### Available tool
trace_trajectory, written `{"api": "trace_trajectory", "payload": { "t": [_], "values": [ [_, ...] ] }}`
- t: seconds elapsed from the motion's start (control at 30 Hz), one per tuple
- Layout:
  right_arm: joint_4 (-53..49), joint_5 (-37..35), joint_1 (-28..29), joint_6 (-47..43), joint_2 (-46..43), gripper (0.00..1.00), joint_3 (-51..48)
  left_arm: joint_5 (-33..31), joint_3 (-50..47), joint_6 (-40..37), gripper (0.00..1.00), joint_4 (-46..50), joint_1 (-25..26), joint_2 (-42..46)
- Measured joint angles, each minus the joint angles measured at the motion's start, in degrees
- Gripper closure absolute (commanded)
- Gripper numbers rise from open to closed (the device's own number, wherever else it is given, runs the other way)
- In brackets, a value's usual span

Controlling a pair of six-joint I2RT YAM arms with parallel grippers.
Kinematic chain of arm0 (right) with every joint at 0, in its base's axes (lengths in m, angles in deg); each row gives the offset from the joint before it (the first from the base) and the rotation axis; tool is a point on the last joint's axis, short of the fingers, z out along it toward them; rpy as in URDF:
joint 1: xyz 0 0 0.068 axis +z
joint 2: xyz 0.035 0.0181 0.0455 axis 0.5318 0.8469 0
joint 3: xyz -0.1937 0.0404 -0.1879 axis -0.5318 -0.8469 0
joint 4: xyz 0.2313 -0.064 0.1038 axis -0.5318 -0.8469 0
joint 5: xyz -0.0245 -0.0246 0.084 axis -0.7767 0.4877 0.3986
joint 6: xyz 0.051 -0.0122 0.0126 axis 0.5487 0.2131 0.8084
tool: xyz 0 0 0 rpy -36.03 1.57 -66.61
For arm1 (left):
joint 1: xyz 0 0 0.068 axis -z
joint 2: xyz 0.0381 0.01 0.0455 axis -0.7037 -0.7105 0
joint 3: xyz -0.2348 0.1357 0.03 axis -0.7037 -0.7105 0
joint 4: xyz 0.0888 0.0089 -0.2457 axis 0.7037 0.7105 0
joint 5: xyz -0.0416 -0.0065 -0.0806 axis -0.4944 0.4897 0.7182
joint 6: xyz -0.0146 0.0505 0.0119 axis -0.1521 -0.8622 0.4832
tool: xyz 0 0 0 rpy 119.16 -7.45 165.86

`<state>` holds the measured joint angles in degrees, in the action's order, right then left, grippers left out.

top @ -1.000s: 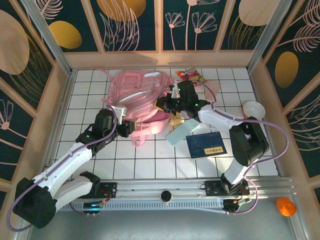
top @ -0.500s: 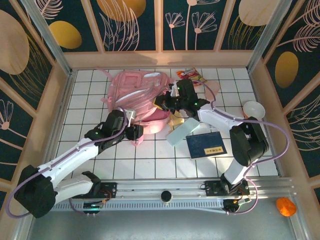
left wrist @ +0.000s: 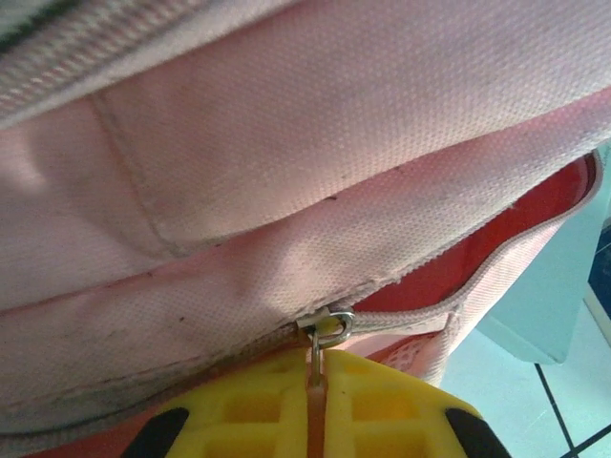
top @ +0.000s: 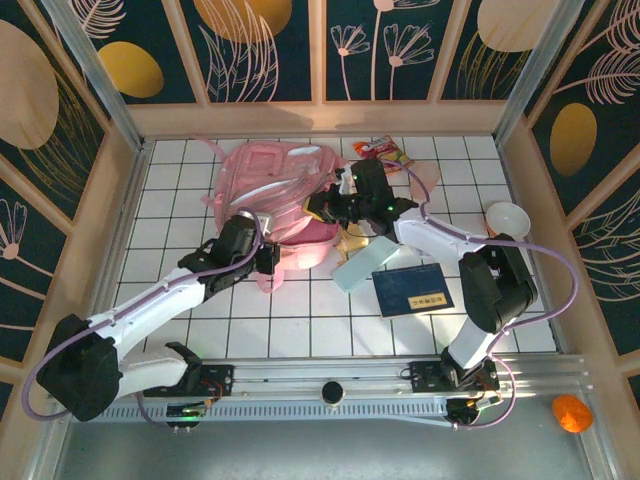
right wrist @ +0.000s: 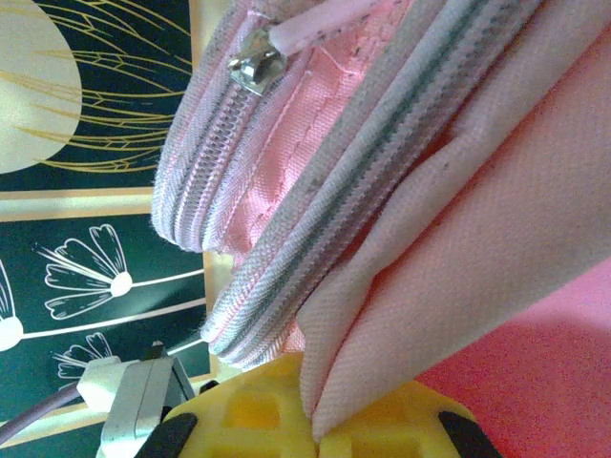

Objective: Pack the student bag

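Left wrist view: your left gripper point(left wrist: 315, 386) is clenched on the zipper pull point(left wrist: 322, 332) of the student bag point(left wrist: 286, 153). Your right gripper point(right wrist: 315, 425) pinches a fold of its pink fabric. The bag lies mid-table point(top: 300, 320), toward the far wall.

The zipper pull point(left wrist: 327, 324) runs out of sight inside the left gripper point(left wrist: 315, 382), itself cropped below.
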<state>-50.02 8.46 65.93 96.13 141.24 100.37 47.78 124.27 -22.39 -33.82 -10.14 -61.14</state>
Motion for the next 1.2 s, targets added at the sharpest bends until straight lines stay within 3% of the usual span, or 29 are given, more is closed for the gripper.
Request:
{"api": "trace_trajectory", "payload": {
  "t": [0.37, 0.5, 0.67, 0.77, 0.97, 1.1, 1.2],
  "values": [
    [-6.7, 8.4, -7.2, -6.9, -2.5, 1.0, 0.0, -7.1, -3.5, -4.9, 1.0, 3.0, 0.2, 7.0],
    [-9.6, 10.7, -9.6, -10.1, -2.6, 1.0, 0.0, -7.0, -3.9, -7.3, 1.0, 2.6, 0.0, 7.7],
    [-14.1, 11.3, -10.3, -15.3, -3.0, 0.56, 0.7, -5.4, -4.0, -10.3, 1.0, 2.1, -0.2, 8.4],
    [-20.0, 7.1, -10.3, -21.6, -5.7, 0.45, 2.1, -3.0, -4.0, -12.0, 1.0, 1.6, -0.5, 8.4],
    [-22.5, -5.1, -9.8, -35.9, -21.1, 0.36, -0.8, 2.1, -4.0, -15.2, 1.0, 0.4, -0.6, 8.7],
    [-21.0, -12.9, -1.5, -49.3, -28.3, 0.36, -1.9, 5.7, -4.0, -16.7, 1.0, 0.4, -0.6, 8.7],
    [-19.5, -15.7, 7.0, -59.3, -26.5, 0.36, -1.9, 7.6, -3.9, -17.4, 1.0, 0.0, -0.6, 8.7]
  ]
}}
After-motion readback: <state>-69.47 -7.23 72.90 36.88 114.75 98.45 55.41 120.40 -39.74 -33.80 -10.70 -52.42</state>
